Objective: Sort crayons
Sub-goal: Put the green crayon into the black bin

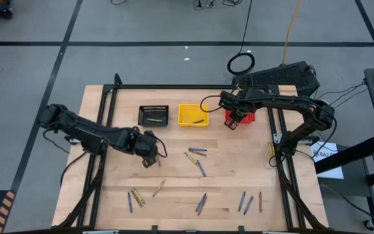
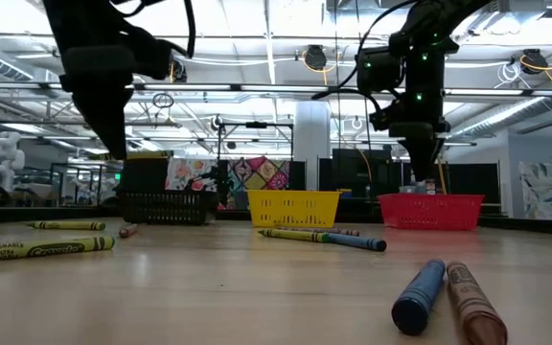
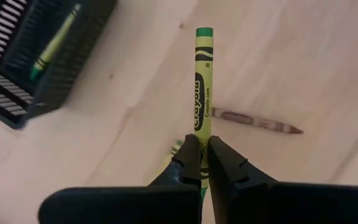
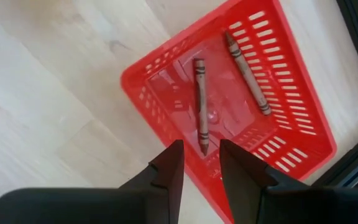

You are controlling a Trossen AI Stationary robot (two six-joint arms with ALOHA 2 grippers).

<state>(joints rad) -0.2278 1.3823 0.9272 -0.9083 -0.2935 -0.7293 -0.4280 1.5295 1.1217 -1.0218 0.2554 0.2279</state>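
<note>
Left gripper (image 3: pixel 202 163): dark fingers pinched on a green-yellow crayon (image 3: pixel 202 87), paper-wrapped stick standing out past the tips, held above pale wood-grain table (image 1: pixel 174 195). A brownish-red crayon (image 3: pixel 257 121) lies on the boards just beyond it; the black mesh basket (image 3: pixel 36 56) nearby holds one green-yellow crayon (image 3: pixel 55 42). Right gripper (image 4: pixel 197 163): fingers spread, nothing between them, hanging over the red mesh basket (image 4: pixel 291 140), a slotted plastic rectangle with two brownish-red crayons (image 4: pixel 199 102) lying on its floor. Yellow mesh basket (image 1: pixel 193 115) sits between black and red, one crayon inside. Loose crayons (image 1: pixel 197 159), blue, olive and brownish, scatter over the table's middle and near edge.
</note>
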